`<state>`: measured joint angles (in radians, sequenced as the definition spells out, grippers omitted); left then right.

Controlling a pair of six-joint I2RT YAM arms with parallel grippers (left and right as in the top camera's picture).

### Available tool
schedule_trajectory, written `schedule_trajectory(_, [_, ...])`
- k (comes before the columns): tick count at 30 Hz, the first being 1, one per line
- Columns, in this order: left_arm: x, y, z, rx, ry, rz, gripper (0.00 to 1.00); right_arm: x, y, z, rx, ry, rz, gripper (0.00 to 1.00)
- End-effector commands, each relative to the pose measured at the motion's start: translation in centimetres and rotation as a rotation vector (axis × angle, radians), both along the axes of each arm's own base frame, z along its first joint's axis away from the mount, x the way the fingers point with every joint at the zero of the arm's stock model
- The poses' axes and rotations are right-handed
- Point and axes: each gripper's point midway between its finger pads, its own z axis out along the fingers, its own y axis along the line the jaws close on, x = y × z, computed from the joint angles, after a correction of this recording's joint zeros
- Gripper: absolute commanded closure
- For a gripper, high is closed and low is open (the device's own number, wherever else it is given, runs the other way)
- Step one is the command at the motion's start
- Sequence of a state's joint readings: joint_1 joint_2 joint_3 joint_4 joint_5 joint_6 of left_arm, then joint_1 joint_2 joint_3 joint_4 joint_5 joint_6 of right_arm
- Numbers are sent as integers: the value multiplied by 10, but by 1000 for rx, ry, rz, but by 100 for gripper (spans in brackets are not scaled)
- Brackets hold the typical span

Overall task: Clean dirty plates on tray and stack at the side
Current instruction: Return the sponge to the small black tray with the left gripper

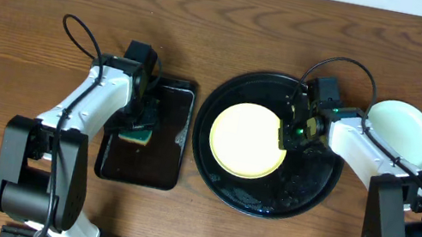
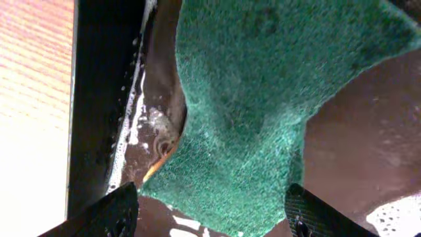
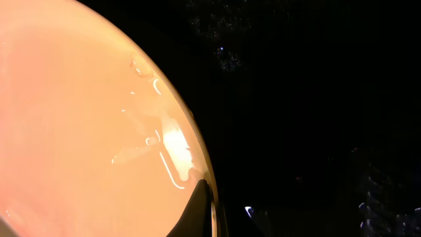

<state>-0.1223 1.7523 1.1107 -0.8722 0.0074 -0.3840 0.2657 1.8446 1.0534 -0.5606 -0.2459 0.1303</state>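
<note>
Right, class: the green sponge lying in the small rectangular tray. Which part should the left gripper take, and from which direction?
Pinch the sponge across its narrower end, coming straight down from above. It lies flat in the rectangular tray, whose raised wall blocks a sideways approach, and the left gripper's open fingers straddle that end.

Two plates (image 1: 246, 140) (image 1: 405, 131), perhaps more, two trays (image 1: 309, 186) (image 1: 163, 167), one sponge (image 1: 138, 134)
</note>
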Motion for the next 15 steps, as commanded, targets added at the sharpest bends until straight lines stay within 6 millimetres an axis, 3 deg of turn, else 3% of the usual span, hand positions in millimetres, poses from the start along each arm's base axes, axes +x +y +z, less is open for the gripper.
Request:
schedule_trajectory(1, [-1, 3, -3, 14, -14, -24, 28, -20, -9, -25, -64, 80, 8, 99])
schedule_trajectory(10, [-9, 4, -27, 12, -30, -25, 28, -20, -9, -25, -63, 81, 7, 99])
schedule_trajectory(12, [-12, 4, -31, 12, -29, -24, 39, -20, -9, -25, -63, 81, 7, 99])
schedule_trajectory(15, [-14, 4, -33, 12, -23, -25, 75, -20, -9, -25, -64, 82, 7, 99])
